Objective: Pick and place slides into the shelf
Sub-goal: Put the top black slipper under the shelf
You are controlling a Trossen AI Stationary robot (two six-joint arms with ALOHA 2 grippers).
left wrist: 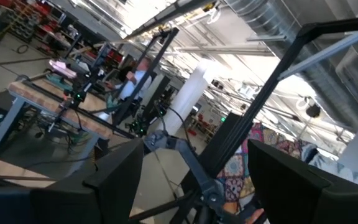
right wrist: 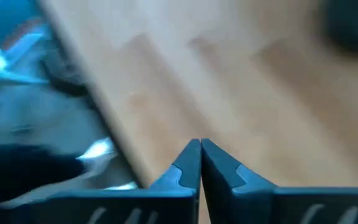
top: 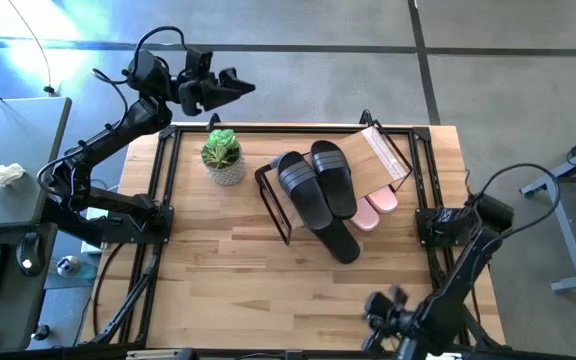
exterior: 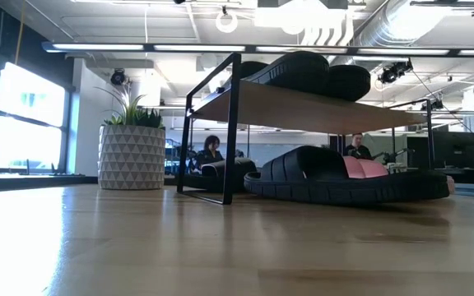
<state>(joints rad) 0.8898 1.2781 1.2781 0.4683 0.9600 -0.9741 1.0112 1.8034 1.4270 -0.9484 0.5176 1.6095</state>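
The shelf (top: 383, 160), a black metal frame with a light wood board, stands mid-table. Two black slides (top: 316, 180) lie side by side on its board and show on top in the low view (exterior: 303, 70). A third black slide (top: 343, 240) lies on the table, sticking out from under the board toward the near edge, with two pale pink slides (top: 376, 208) beside it under the board. My left gripper (top: 230, 85) hangs open, high beyond the table's far left corner. My right gripper (top: 383, 303) is shut and empty above the near right of the table (right wrist: 199, 155).
A potted green plant (top: 223, 157) stands at the far left of the table, beside the shelf. Bare wood (top: 228, 270) spreads across the near half. A desk with a keyboard and mouse (top: 8, 250) stands left of the table. People sit in the room behind (exterior: 212, 148).
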